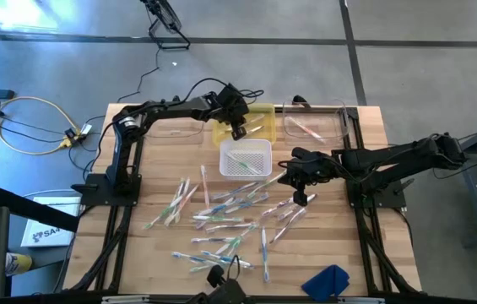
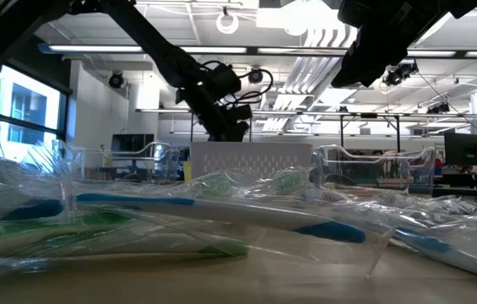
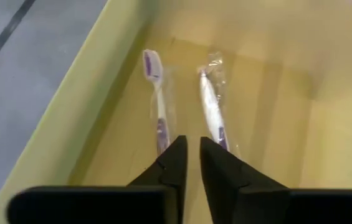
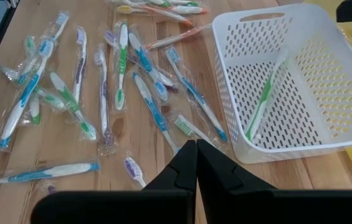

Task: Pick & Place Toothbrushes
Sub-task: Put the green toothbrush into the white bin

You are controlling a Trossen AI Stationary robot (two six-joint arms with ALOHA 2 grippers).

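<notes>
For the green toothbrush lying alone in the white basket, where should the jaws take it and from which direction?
Probably at mid-handle, coming straight down from above. The green toothbrush lies flat on the floor of the white basket, away from the walls along most of its length, and those walls block any sideways approach. Setting the jaws across its thin handle should suit best. It seems wrapped, so the film may slip.

yellow bin (image 1: 259, 111), white perforated basket (image 4: 288, 87), blue cloth (image 1: 327, 281)

Two dark jointed arms, black wedge-shaped fingers (image 3: 174, 163), trailing cables
</notes>
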